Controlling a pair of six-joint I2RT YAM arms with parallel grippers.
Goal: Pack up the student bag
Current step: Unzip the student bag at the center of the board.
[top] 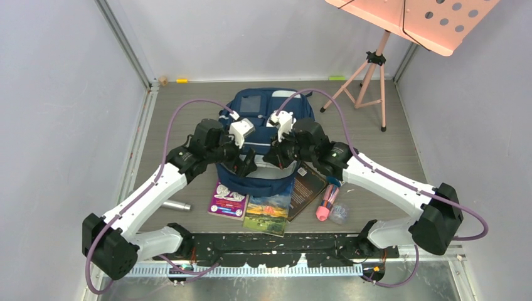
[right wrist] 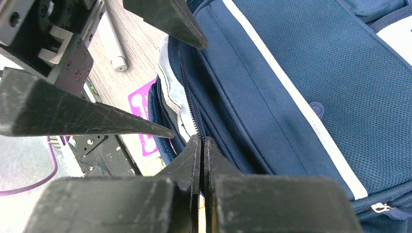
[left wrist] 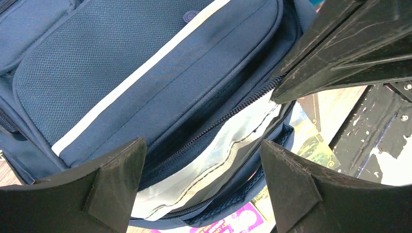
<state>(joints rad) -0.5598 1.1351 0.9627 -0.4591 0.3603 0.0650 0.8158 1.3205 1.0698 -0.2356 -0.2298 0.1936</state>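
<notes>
Beneath spread left jaws, student bag (left wrist: 160, 82); right jaws pressed together at its zipper (right wrist: 190, 99).

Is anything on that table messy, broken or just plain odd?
Nothing looks spilled or broken. Three books lie fanned askew along the near edge of the student bag, and a pink music stand oddly occupies the far right corner.

White arms (top: 376, 179), black joints (top: 439, 219), purple cables (top: 194, 102) (scuffed black end effector fingers (right wrist: 272, 199))
</notes>
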